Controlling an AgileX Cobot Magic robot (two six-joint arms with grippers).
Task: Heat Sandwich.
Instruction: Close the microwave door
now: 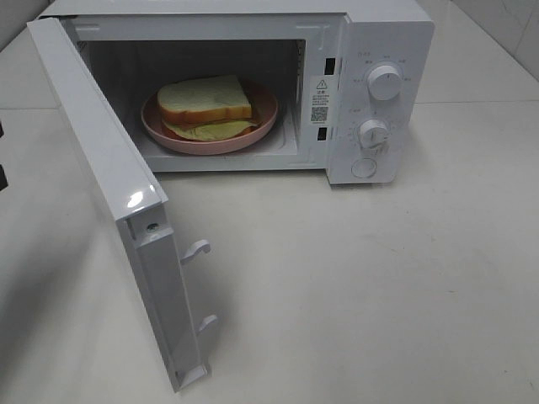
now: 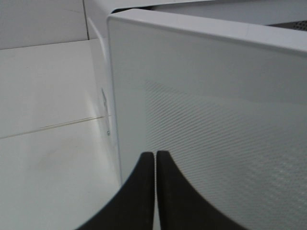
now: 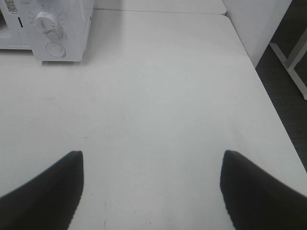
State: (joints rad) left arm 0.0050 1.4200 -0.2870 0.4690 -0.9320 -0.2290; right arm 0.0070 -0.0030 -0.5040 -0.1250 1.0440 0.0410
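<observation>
The sandwich is sitting on the round pink dish inside the microwave, whose door is standing wide open, swung out to the left. I am keeping nothing in my left gripper. Its jaws are pressing together, hovering just beside the door's perforated outer face; I cannot tell whether they are touching it. My right gripper is spreading wide and gripping nothing, hanging over the white table, well apart from the microwave.

A round pink dish sits inside the open white microwave.
</observation>
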